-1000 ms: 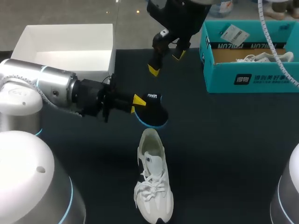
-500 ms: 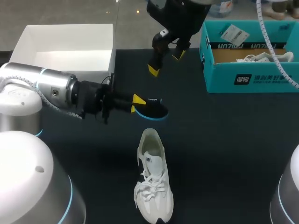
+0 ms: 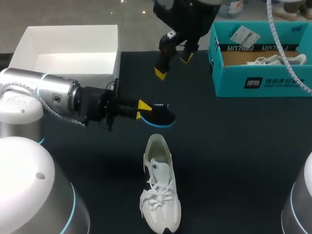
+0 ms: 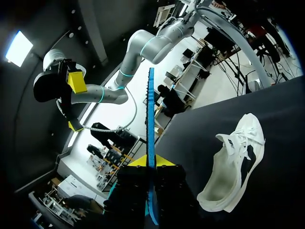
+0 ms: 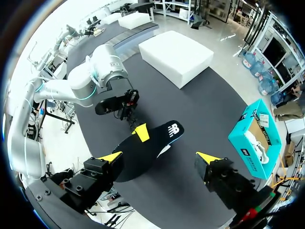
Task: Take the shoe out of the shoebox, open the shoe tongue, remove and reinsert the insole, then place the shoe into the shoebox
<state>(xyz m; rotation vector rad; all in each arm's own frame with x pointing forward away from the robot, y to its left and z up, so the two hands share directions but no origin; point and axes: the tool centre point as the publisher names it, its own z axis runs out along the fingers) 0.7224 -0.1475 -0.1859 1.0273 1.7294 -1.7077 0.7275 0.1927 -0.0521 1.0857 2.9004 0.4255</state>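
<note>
My left gripper (image 3: 141, 108) is shut on the side edge of a black insole (image 3: 159, 114) with a blue edge, holding it in the air just beyond the heel of the white shoe (image 3: 159, 195). The shoe lies on the dark table, toe toward the front edge. In the left wrist view the insole (image 4: 150, 114) stands edge-on between the yellow tips, and the shoe (image 4: 233, 167) lies off to one side. My right gripper (image 3: 173, 65) hangs open above the table behind the insole. From the right wrist view its gripper (image 5: 159, 157) looks down on the insole (image 5: 145, 150).
The teal shoebox (image 3: 258, 80) stands at the back right with paper and laces inside. A white open box (image 3: 73, 36) sits at the back left. Both also show in the right wrist view, the shoebox (image 5: 248, 143) and the white box (image 5: 176, 52).
The left gripper has rolled the insole from a broad, face-up pose to a thinner, nearly edge-on one and drawn back slightly. The right arm and shoe have not moved.
</note>
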